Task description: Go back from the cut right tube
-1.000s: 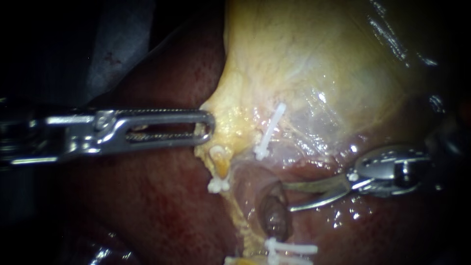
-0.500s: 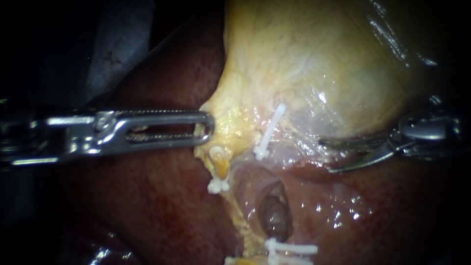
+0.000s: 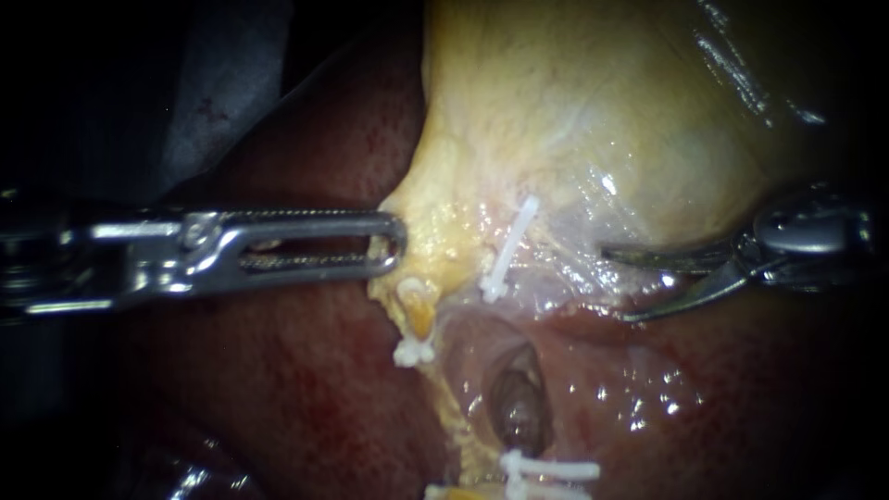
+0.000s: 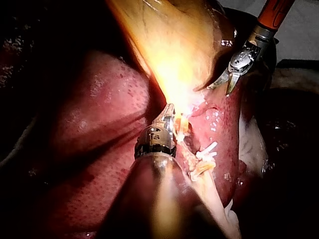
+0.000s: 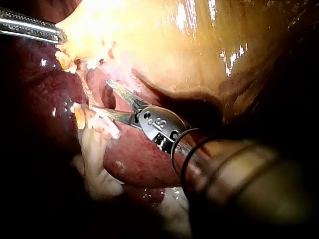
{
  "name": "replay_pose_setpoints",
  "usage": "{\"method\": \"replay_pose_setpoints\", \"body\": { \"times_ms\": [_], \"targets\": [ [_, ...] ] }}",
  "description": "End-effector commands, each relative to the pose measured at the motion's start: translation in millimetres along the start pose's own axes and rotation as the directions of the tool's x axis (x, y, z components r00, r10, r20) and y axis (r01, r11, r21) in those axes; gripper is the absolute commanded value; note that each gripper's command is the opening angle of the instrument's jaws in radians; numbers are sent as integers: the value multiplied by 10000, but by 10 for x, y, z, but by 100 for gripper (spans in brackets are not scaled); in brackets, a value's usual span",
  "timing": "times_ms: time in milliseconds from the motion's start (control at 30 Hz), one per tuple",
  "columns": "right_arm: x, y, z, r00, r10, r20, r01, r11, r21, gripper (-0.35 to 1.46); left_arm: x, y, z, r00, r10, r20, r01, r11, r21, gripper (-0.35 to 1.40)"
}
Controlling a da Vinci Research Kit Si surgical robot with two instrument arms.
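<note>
In the endoscope view my left instrument (image 3: 391,246) comes in level, and its long slotted jaws are shut on the yellow edge of the gallbladder (image 3: 574,111), holding it up. My right instrument (image 3: 614,283) ends in two curved blades that stand open with nothing between them, under the gallbladder's lower rim. It is up and right of the cut right tube (image 3: 519,400), whose dark open stump lies on the liver (image 3: 306,389). One white clip (image 3: 505,259) sits above the cut and white clips (image 3: 546,468) sit below it. The left wrist view shows the left jaws (image 4: 172,115) in the bright tissue.
A short yellow stump (image 3: 417,310) with a white clip (image 3: 412,351) hangs just below the left jaws. In the right wrist view the open blades (image 5: 107,99) point at pale tissue and clips, with my left instrument (image 5: 35,27) beyond them. Wet liver surrounds everything.
My right instrument has drawn back up and to the right, away from the cut tube's stump, its blades still open. The left instrument has kept its hold and place.
</note>
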State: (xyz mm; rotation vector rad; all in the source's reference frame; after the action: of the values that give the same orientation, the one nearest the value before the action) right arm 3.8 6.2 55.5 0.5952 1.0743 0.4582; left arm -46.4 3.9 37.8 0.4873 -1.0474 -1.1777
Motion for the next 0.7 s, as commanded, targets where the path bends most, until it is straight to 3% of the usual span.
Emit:
{"method": "replay_pose_setpoints", "body": {
  "times_ms": [33, 433, 700],
  "targets": [
    [0, 0, 0, 10000, 4, 2, -4, 10000, 0, 59, 4, 0, 5, 10000, 35, -14, -35, 10000, 34, -35],
    [-1, 0, -1, 10000, 0, 3, 0, 10000, 5, 59, 43, -2, 58, 9993, 296, -243, -290, 9993, 231, -35],
    [-1, 0, -2, 10000, -2, 4, 2, 10000, 8, 56, 44, -2, 60, 9991, 311, -284, -304, 9992, 244, -35]
  ]
}}
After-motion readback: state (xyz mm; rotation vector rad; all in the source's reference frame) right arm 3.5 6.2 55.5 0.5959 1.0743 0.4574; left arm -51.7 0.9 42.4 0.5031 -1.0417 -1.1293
